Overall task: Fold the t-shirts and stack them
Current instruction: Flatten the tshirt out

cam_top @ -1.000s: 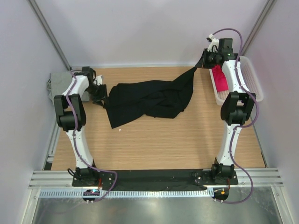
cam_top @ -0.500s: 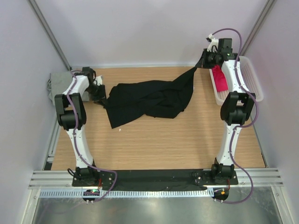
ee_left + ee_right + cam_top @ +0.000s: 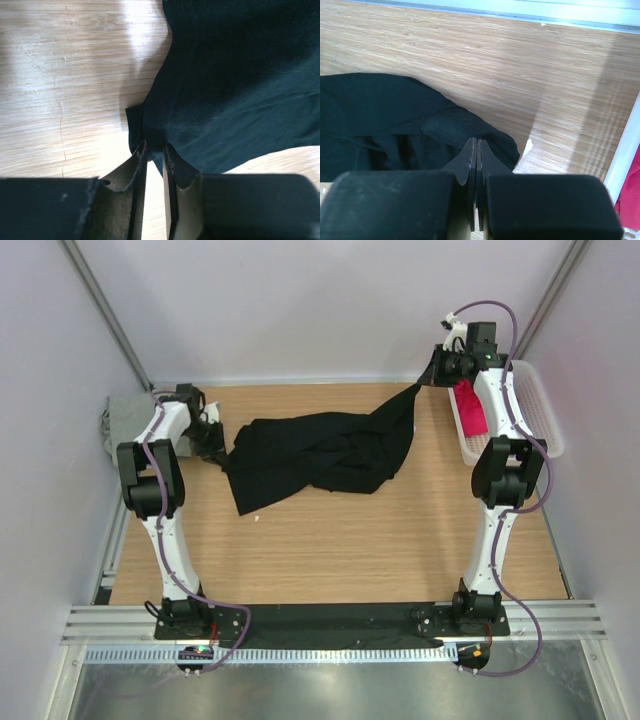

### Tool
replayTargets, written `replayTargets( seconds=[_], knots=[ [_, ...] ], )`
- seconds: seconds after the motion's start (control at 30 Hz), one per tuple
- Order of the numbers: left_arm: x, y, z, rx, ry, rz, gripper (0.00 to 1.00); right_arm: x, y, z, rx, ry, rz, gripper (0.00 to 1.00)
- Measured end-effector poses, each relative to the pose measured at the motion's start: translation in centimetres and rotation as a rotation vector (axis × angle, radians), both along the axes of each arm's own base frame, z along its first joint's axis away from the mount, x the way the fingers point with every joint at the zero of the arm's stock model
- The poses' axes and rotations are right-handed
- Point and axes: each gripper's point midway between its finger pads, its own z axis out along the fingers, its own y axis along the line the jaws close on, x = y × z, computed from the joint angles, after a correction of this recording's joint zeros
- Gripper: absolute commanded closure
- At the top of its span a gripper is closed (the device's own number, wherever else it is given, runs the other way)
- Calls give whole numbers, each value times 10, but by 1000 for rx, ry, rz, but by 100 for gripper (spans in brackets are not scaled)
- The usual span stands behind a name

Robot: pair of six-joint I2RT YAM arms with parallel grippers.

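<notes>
The large black t-shirt (image 3: 315, 452) lies crumpled across the back of the wooden table, stretched between both arms. My left gripper (image 3: 222, 445) is closing on its left edge, low at the table; the cloth shows between the fingers in the left wrist view (image 3: 155, 145). My right gripper (image 3: 432, 375) is shut on the shirt's right corner and holds it raised at the back right, so the cloth (image 3: 410, 120) hangs from it as a taut strip. A magenta-red t-shirt (image 3: 470, 408) lies in the white basket. The grey t-shirt (image 3: 128, 418) lies at the far left edge.
The white plastic mesh basket (image 3: 538, 410) stands at the right edge of the table, behind my right arm; its rim shows in the right wrist view (image 3: 626, 150). A small white scrap (image 3: 257, 518) lies on the wood in front of the shirt. Walls enclose the table on three sides.
Hardly anything has moved; my right gripper keeps its hold on the black shirt, and my left gripper has shifted very slightly and is now closing on it.
</notes>
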Motion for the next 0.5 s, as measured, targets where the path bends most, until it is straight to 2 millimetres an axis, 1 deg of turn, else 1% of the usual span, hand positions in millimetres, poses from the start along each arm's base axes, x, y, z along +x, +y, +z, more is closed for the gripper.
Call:
replayTargets(
  seconds=[0.03,0.07,0.2,0.33,0.43,0.5],
  knots=[
    [0,0,0,0,0,0,94,0,0,0,0,0,0,99],
    [-1,0,0,-1,3,2,100,0,0,0,0,0,0,99],
    [-2,0,1,3,-3,-9,100,0,0,0,0,0,0,99],
    [-2,1,9,9,-20,-17,100,0,-1,0,-4,0,-4,99],
    [0,2,23,14,-53,-23,100,1,-4,-1,-21,-5,-12,99],
    [4,2,45,21,-106,-30,100,2,-8,2,-40,-12,-25,99]
  ],
)
